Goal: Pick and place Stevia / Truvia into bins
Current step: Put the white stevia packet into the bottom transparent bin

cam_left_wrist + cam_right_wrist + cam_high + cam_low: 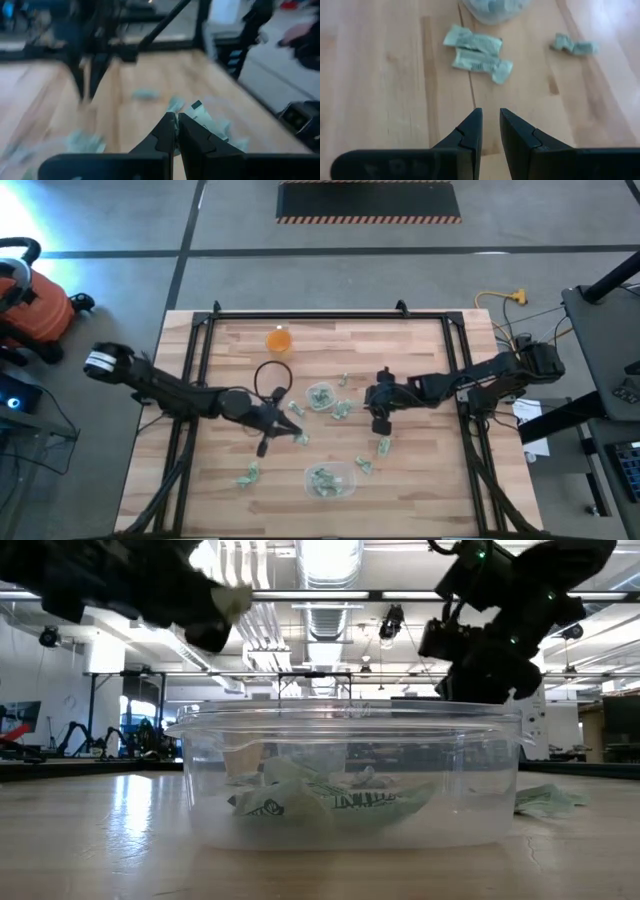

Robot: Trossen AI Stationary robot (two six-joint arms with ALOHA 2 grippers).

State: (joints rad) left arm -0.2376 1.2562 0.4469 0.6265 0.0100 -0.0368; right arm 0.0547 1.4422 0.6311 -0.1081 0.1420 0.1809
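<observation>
We hold our right pincer (487,127) narrowly parted and empty above two sachets (477,59) lying touching on the surface (380,75), just beside the round cup (320,396). Our left pincer (176,131) looks nearly closed; whether it holds anything, we cannot tell. Descending here, we risk pinching both sachets together.

Overhead ceiling strip lights (330,560) supply bright, even illumination; they glare strongly in the low view and silhouette both arms. The left wrist view is heavily motion-blurred, sachets (145,94) and table (40,100) smeared, only the fingers (165,135) sharp. In the right wrist view the tabletop (380,75) is washed out, softly focused, with faint shadows.
</observation>
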